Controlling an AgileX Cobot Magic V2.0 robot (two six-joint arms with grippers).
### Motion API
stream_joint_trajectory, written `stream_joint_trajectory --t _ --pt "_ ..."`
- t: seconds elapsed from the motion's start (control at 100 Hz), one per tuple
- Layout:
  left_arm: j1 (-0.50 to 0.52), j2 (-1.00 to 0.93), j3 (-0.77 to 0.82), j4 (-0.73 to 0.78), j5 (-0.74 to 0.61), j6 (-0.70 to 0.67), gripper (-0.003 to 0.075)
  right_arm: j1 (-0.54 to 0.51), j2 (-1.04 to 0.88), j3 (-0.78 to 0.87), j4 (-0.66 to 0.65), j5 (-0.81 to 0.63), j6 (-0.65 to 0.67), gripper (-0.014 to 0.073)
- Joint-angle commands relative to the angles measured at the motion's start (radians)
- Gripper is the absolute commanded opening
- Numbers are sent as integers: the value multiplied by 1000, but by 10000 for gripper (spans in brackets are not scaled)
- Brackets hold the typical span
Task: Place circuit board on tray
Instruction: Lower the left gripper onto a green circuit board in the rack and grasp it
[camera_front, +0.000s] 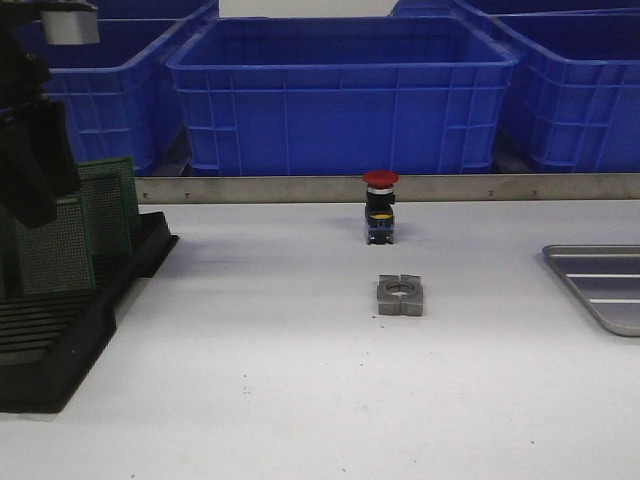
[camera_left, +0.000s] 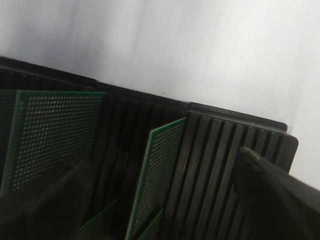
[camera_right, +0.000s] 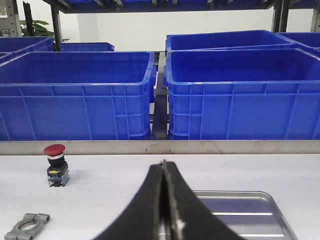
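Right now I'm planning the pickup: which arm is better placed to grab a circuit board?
Left. The left gripper hangs open over the black rack holding the circuit boards. The right gripper is shut, near the tray.

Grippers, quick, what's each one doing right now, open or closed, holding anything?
Left gripper: open above the black rack, a circuit board between its fingers, holding nothing.
Right gripper: closed, empty.

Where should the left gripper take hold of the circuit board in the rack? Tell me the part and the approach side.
Grip the circuit board by its free top edge, coming from above. It stands on edge in the slots of the rack, so only the upper part is exposed. The left gripper is open, a finger on either side; one pad per face seems best.
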Motion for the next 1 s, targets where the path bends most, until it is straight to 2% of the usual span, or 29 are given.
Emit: stream_joint_trajectory --t 0.0,0.29,0.36,0.43,0.63,0.99 --pt "-6 -27 -29 -27 48 2 548 -8 -16 4 -9 -85 -4 -68" --pt "-6 4 -29 -11 48 2 547 -8 -16 4 -9 -85 -4 -68" --pt "-6 4 -29 -9 48 2 516 -8 -16 4 -9 -85 -4 -68" --pt "-6 4 -29 -2 48 2 420 -8 -16 4 -9 -85 -4 -68" --pt "-6 4 -29 8 48 2 -20 -8 -16 4 -9 -85 -4 -68" --pt "-6 1 -32 8 48 2 -18 -8 -16 4 -9 -85 -4 -68"
